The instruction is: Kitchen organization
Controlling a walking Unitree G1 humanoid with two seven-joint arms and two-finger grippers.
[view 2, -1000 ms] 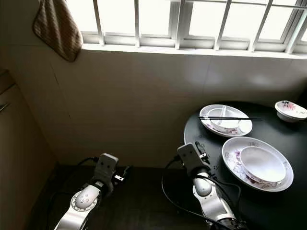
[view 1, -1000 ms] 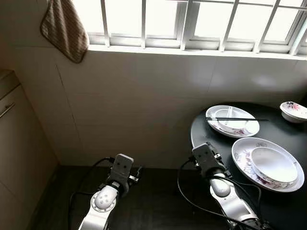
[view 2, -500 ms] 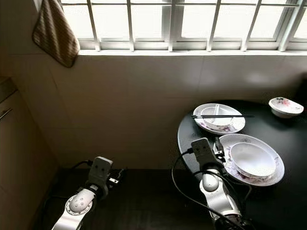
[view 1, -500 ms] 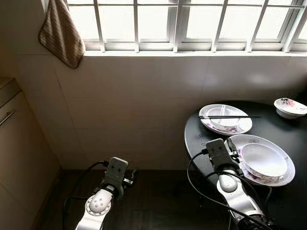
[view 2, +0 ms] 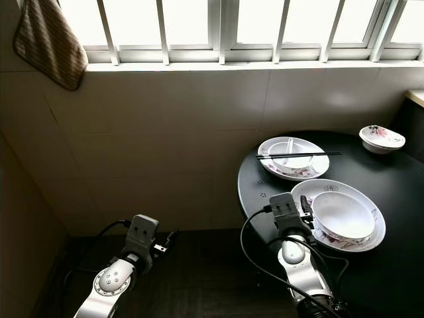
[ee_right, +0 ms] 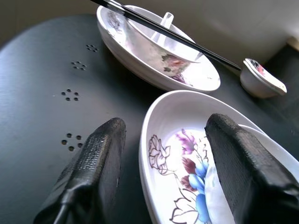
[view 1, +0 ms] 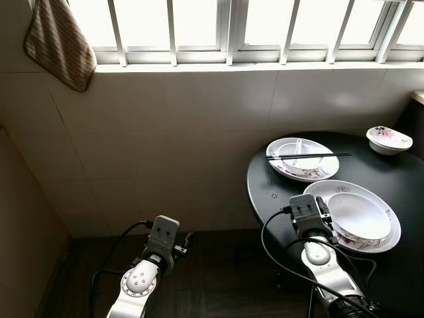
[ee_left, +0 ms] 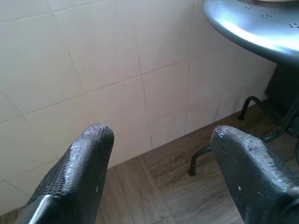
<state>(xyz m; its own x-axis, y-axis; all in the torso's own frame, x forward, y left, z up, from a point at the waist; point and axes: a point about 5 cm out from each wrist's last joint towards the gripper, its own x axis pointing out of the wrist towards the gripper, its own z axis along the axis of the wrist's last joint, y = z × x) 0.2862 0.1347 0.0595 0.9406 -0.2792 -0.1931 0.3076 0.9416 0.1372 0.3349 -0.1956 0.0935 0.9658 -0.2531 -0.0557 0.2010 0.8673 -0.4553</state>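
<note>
A round black table (view 1: 273, 191) stands at the right. On its near side sits a floral plate (ee_right: 174, 111) bearing a white bowl (view 1: 358, 215). My right gripper (ee_right: 167, 122) is open, its fingers either side of that plate's left rim, holding nothing. Farther back, a second plate (view 1: 281, 167) carries a bowl (view 1: 298, 152) with a spoon, and black chopsticks (view 1: 311, 156) lie across it. A small floral bowl (view 1: 388, 138) rests at the table's far right. My left gripper (ee_left: 161, 133) is open and empty, at about table height by the tiled wall.
A striped towel (view 1: 58, 43) hangs at the upper left beside the barred window (view 1: 225, 26). A cabinet front (view 1: 20, 199) runs along the left. The dark metal table legs (ee_left: 201, 158) stand on the wood floor (ee_left: 154, 186) near the wall.
The view has swung to the right. My right gripper has moved right from the table's left edge to the near plate's rim. The left arm has stayed at about table height.
</note>
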